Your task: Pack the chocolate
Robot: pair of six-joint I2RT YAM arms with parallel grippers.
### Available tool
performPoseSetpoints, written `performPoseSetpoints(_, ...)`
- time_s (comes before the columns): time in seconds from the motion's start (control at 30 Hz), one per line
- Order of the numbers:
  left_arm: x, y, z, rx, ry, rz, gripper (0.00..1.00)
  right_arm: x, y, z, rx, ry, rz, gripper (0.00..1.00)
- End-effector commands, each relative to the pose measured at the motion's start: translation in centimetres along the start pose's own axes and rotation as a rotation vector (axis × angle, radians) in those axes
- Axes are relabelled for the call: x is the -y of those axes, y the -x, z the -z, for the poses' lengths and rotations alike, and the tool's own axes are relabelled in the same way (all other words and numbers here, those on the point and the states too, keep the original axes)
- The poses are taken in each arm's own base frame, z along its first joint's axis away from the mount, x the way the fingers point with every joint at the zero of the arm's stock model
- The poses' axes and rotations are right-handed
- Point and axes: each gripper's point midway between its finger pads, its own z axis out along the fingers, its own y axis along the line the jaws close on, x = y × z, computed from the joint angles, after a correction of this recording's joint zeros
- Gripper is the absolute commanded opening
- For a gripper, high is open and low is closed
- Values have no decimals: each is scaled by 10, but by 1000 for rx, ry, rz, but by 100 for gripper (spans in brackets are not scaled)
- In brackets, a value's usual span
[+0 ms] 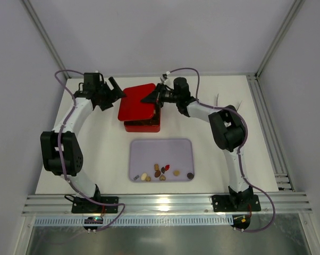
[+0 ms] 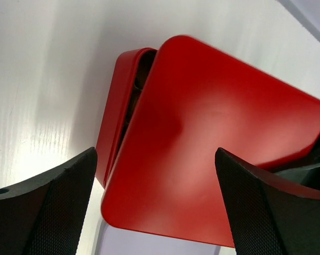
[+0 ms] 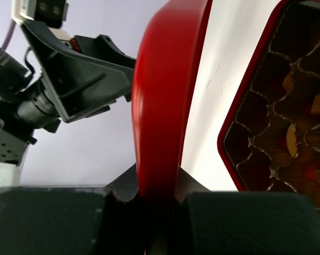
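Top external: chocolate [image 1: 157, 170] sits loose in the lilac tray [image 1: 160, 151], a small scatter along the tray's 6 o'clock edge, dark, tan and cream bits plus one reddish piece [image 1: 167, 167]. Tray lies mid table [image 1: 107, 154], red box [image 1: 144, 126] just beyond it at 12 o'clock. Red lid [image 1: 136, 101] hangs tilted and skewed over the box, not seated. My right gripper [image 1: 151, 98] is clamped on the lid's 3 o'clock edge. My left gripper [image 1: 117, 88] is at the lid's 9 o'clock corner, jaws spread; can't tell from here if it touches

Left wrist: my left fingers [image 2: 53, 207] stand wide apart at 7 and 5 o'clock, gripping nothing. Lid fills the middle ahead of them, box wall peeks out from under it at 10 o'clock

Right wrist: lid edge runs up from 6 o'clock, pinched tight between my right fingers [image 3: 48, 218]. Box compartments [image 3: 277, 133] at 3 o'clock, brown liners, a couple of tan shapes inside that may be chocolate, too blurred to say. Left gripper shows at 10 o'clock behind the lid, its tip meeting the lid's edge in this view
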Motion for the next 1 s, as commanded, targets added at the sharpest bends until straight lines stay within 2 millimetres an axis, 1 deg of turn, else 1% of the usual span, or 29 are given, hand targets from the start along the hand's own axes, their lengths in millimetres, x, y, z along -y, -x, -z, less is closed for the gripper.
performPoseSetpoints(0.0, 6, 9, -8, 34, -20, -47, 89, -23, 11, 4, 21, 102, 47, 4)
performPoseSetpoints(0.07, 4, 6, -12, 25, -19, -48, 89, -19, 11, 4, 18, 98, 40, 4)
performPoseSetpoints(0.1, 3, 3, -15, 17, -20, -50, 89, -12, 10, 3, 18, 89, 30, 4)
performPoseSetpoints(0.17, 3, 2, -17, 18, -31, -54, 89, -8, 13, 5, 25, 86, 27, 4)
performPoseSetpoints(0.2, 1, -1, -19, 11, -31, -59, 89, -3, 13, 4, 24, 80, 20, 4)
performPoseSetpoints(0.27, 2, -3, -23, 5, -49, -65, 89, 2, 13, 4, 26, 77, 15, 4)
performPoseSetpoints(0.3, 0, -8, -27, -10, -51, -62, 89, 6, 14, 3, 26, 73, 10, 4)
performPoseSetpoints(0.4, -1, -15, -32, -32, -70, -60, 89, 13, 16, 1, 29, 68, 1, 4)
performPoseSetpoints(0.53, -3, -23, -38, -50, -88, -59, 89, 29, 16, 2, 30, 52, -20, 4)
performPoseSetpoints(0.77, -5, -32, -46, -81, -100, -63, 89, 42, 16, 3, 33, 50, -49, 4)
performPoseSetpoints(0.97, -7, -40, -51, -101, -95, -69, 88, 48, 18, 6, 39, 49, -61, 4)
